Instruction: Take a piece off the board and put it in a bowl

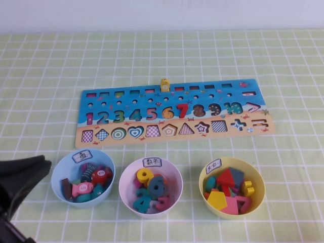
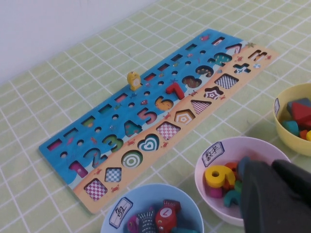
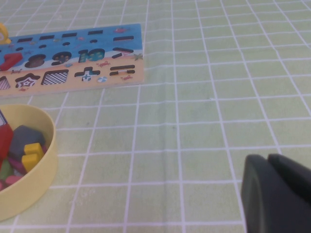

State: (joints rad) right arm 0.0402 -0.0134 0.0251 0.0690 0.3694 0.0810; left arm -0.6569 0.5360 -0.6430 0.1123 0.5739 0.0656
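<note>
The dark slate-blue numeral six (image 1: 157,185) lies in the white pink-lined bowl (image 1: 173,174); closed, empty left claw (image 1: 23,174) nearby, right claw (image 3: 277,194) farther, state unclear.

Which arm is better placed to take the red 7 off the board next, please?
Probably left: the left gripper, shut, sits by the light-blue bowl facing the red 7; the right gripper hangs beyond the yellow bowl.
</note>
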